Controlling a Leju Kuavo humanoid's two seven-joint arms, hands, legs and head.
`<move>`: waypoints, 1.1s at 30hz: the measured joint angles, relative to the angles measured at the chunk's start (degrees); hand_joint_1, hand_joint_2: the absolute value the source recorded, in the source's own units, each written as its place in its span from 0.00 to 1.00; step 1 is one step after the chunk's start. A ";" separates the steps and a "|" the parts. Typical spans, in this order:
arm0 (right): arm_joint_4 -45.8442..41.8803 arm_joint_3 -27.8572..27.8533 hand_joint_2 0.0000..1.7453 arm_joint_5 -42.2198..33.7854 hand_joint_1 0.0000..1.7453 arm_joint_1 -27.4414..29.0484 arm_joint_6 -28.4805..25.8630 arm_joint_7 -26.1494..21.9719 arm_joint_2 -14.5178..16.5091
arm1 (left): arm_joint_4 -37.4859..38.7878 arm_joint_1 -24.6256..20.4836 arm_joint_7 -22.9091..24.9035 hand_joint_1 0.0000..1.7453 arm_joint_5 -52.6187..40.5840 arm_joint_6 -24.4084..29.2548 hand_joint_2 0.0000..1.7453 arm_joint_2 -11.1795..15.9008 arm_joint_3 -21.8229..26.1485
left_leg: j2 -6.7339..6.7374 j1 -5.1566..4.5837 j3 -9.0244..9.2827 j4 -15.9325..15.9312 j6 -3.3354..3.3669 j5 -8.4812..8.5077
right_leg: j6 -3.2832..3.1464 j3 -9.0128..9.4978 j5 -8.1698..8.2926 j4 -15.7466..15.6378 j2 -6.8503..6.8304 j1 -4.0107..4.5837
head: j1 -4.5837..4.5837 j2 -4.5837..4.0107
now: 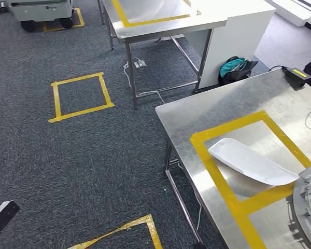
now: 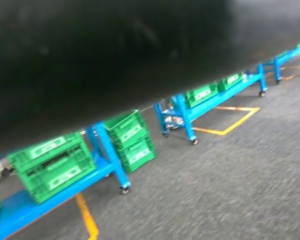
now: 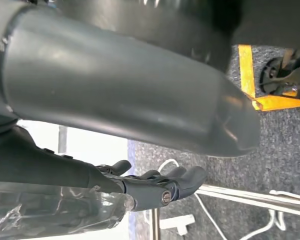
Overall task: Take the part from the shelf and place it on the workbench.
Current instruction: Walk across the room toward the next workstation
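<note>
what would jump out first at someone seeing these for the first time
Probably the steel workbench at the right of the head view, where a yellow tape square frames a curved white part. Beside it, a grey toothed ring juts in at the picture's right edge. In the left wrist view, green crates on blue wheeled racks line the grey carpet.

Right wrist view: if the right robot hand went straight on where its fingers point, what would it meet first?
Probably the steel rail ahead of the right robot hand; depth is unclear, so it might pass it and reach the carpet.
</note>
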 joint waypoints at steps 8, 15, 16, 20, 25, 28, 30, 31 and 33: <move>0.09 0.00 0.00 -0.14 0.00 0.12 0.02 -0.31 0.15 | 0.08 -0.08 -0.14 0.00 -0.24 -0.07 0.00 -1.10 1.66 | -6.42 0.33 -0.61 -0.14 -1.76 0.80 | -0.75 6.81 7.49 -14.89 5.10 -0.05 | -0.03 0.00; 0.13 0.03 0.00 -0.27 0.00 0.67 -0.05 -0.39 1.20 | 0.21 -0.51 -0.14 0.00 -0.24 -0.08 0.00 -1.70 2.31 | 1.38 -0.18 -8.00 14.11 -2.69 -6.07 | -2.98 6.94 8.35 -15.89 -1.31 0.26 | -0.81 0.00; 0.15 0.02 0.00 -0.27 0.00 0.66 -0.05 -0.38 1.20 | 0.28 -0.44 -0.14 0.00 -0.25 -0.12 0.00 -1.75 2.33 | 1.49 -0.01 -8.63 15.68 -2.86 -6.22 | -2.97 6.89 8.34 -15.89 -2.27 0.26 | -0.81 0.00; 0.21 -0.11 0.00 -0.25 0.00 0.24 -0.14 -0.38 0.74 | 0.71 -0.47 -0.19 0.00 -0.81 -0.84 0.00 -2.02 2.71 | 4.89 1.30 -2.51 5.39 -4.23 -1.07 | -1.67 6.65 7.60 -14.97 -5.43 0.25 | -0.88 0.00; 0.26 -0.37 0.00 -0.27 0.00 -0.50 -0.18 -0.42 0.12 | 1.84 -0.49 -1.38 0.00 -1.79 -0.90 0.00 -2.71 4.40 | 4.26 0.83 -0.83 2.00 -2.12 -0.78 | -0.19 7.16 5.88 -14.29 -6.86 -0.15 | 0.18 0.00; 0.27 -0.39 0.00 -0.27 0.00 -0.53 -0.12 -0.50 0.15 | 4.01 -1.43 -1.96 0.00 -3.03 -1.09 0.00 -3.19 5.79 | 2.34 0.73 -1.06 1.91 -0.86 -0.42 | 0.11 4.73 1.61 -8.01 -1.83 -0.44 | 0.37 0.00; 0.28 -0.39 0.00 -0.27 0.00 -0.28 -0.09 -0.59 0.15 | 7.43 -2.45 -1.78 0.00 -4.40 -1.03 0.00 -3.56 6.90 | 0.71 0.57 -1.30 1.92 -0.48 -0.28 | -0.23 1.04 -1.82 -0.45 -0.17 -0.25 | 0.56 0.00; 0.29 -0.39 0.00 -0.27 0.00 -0.18 -0.07 -0.59 0.15 | 9.67 -2.80 -1.37 0.00 -4.94 -0.74 0.00 -3.68 7.63 | -0.11 0.50 -1.35 1.92 -0.45 -0.24 | -0.42 -0.11 -2.16 1.51 0.03 -0.22 | 0.58 0.00; 0.30 -0.39 0.00 -0.23 0.00 -0.13 -0.02 -0.59 0.15 | 15.11 -3.17 -0.13 0.00 -5.52 0.25 0.00 -3.70 9.29 | -1.75 0.52 -1.35 1.92 -0.54 -0.17 | -0.76 0.69 0.52 -1.19 0.47 -0.24 | 0.57 0.00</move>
